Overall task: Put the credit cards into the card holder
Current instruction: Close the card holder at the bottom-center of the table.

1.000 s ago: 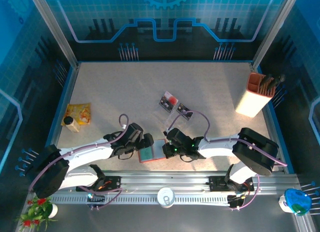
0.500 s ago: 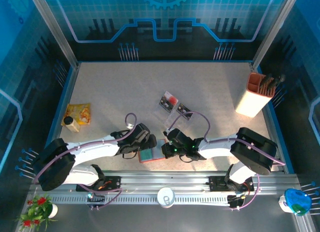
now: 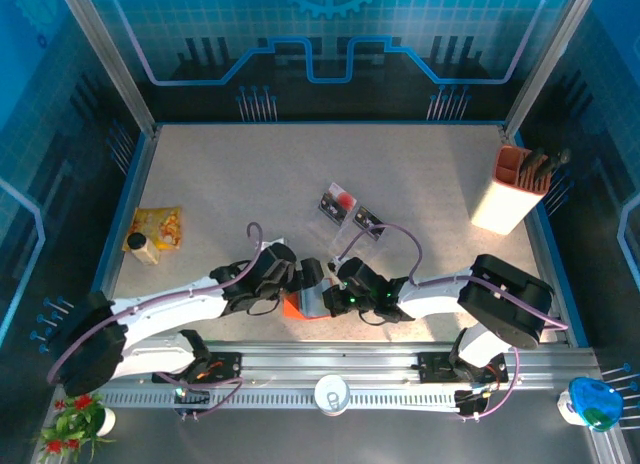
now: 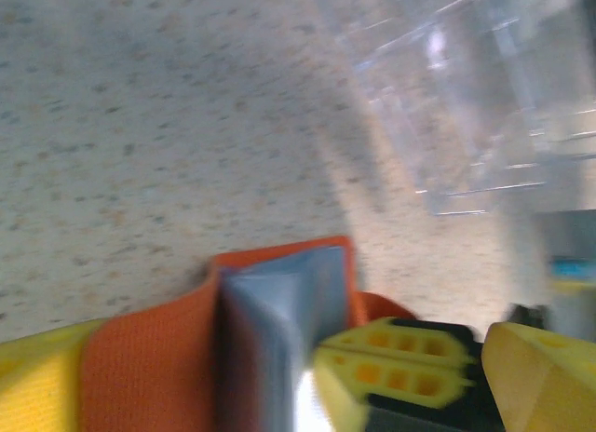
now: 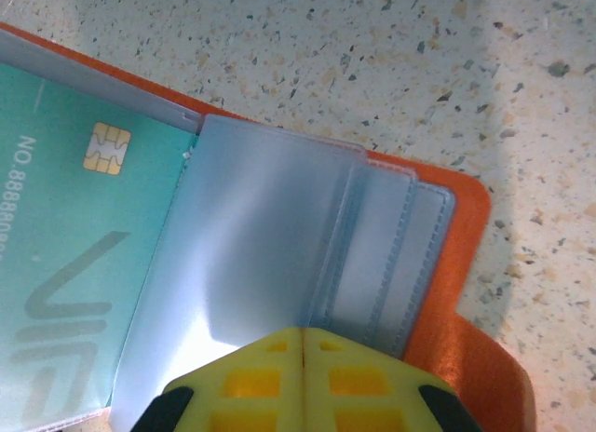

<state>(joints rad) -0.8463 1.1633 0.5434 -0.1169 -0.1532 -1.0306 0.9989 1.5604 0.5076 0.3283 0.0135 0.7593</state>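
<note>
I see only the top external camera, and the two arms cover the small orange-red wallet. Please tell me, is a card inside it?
Observer: Yes, right wrist view: a teal card with a gold chip sits under a clear sleeve of the small orange-red folding fabric wallet.
Operator: Are other sleeves free?
Observer: The clear plastic pockets beside it look empty.
Operator: Does the left end effector hold the wallet?
Observer: No, its yellow fingers are open beside an upright orange flap with grey-blue lining.
</note>
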